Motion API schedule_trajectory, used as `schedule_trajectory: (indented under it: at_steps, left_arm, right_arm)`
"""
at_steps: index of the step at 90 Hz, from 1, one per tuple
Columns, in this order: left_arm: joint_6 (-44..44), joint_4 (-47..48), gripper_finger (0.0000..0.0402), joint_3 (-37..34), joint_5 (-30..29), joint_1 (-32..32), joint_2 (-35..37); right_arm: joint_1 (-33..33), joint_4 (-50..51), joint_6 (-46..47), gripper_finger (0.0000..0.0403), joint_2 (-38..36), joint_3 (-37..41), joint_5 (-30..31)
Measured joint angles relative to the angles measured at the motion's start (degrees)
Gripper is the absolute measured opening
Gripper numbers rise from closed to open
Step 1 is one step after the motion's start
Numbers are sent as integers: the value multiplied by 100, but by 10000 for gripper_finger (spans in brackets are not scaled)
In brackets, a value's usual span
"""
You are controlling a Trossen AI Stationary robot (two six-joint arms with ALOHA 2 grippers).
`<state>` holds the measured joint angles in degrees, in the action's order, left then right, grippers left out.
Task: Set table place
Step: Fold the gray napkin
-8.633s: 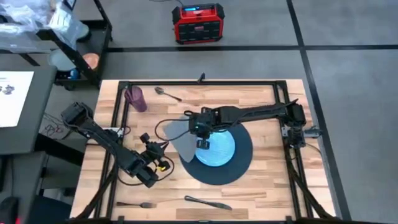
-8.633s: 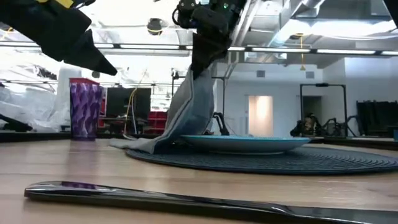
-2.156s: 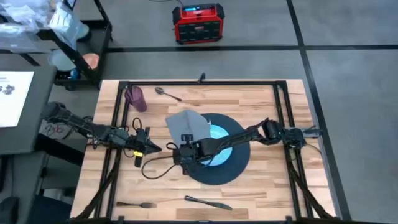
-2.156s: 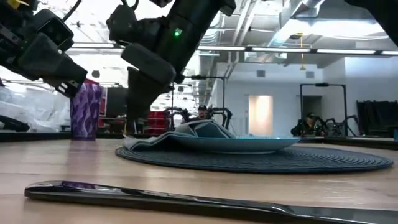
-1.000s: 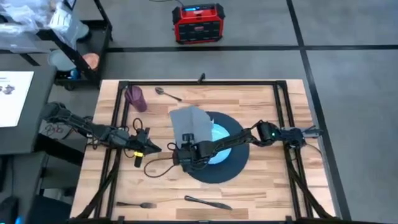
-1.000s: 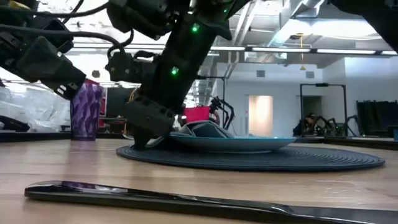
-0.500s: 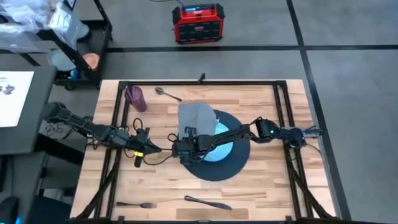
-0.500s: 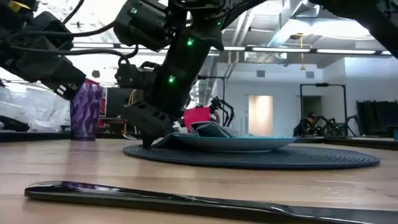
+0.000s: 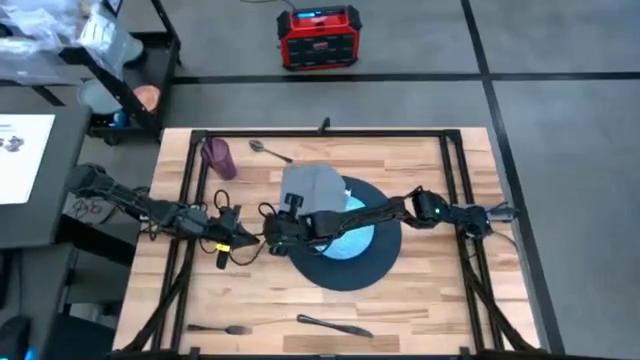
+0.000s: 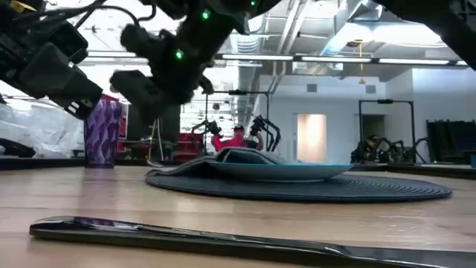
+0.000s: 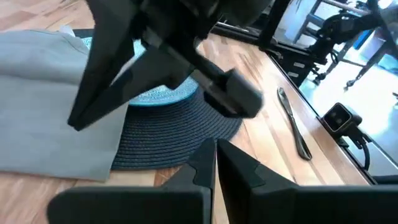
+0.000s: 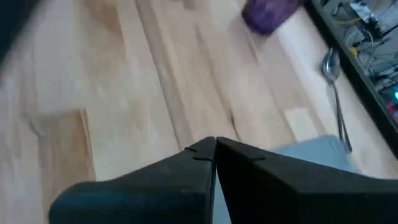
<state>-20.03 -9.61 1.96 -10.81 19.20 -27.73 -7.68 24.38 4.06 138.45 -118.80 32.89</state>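
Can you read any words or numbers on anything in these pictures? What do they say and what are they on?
None can be read.
The red box on the floor beyond the table has a blue display strip, too small to read.
The white paper on the side desk has dark print, too blurred to read.
The purple cup, mat, plate and napkin show no writing.

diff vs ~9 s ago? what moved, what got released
The right gripper had the napkin lifted over the plate; the napkin now lies flat across the plate's far-left rim and the mat, released. That gripper moved left, off the mat, fingers shut. The left gripper shifted slightly. Cup, spoon, fork and knife stayed.
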Motion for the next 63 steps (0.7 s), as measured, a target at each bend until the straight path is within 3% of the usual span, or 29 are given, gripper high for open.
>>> schedule_trajectory:
  at_steps: [12,38,63]
  left_arm:
    - [0,16,0,0,0,2,0]
    - [-22,175,0,-2,22,2,-2]
    - [-22,170,0,-2,-46,2,-2]
  right_arm:
    - [-2,-143,4,0,-11,-62,-60]
    - [-2,842,291,0,-11,-77,-131]
    - [-2,1323,321,20,-13,-84,-646]
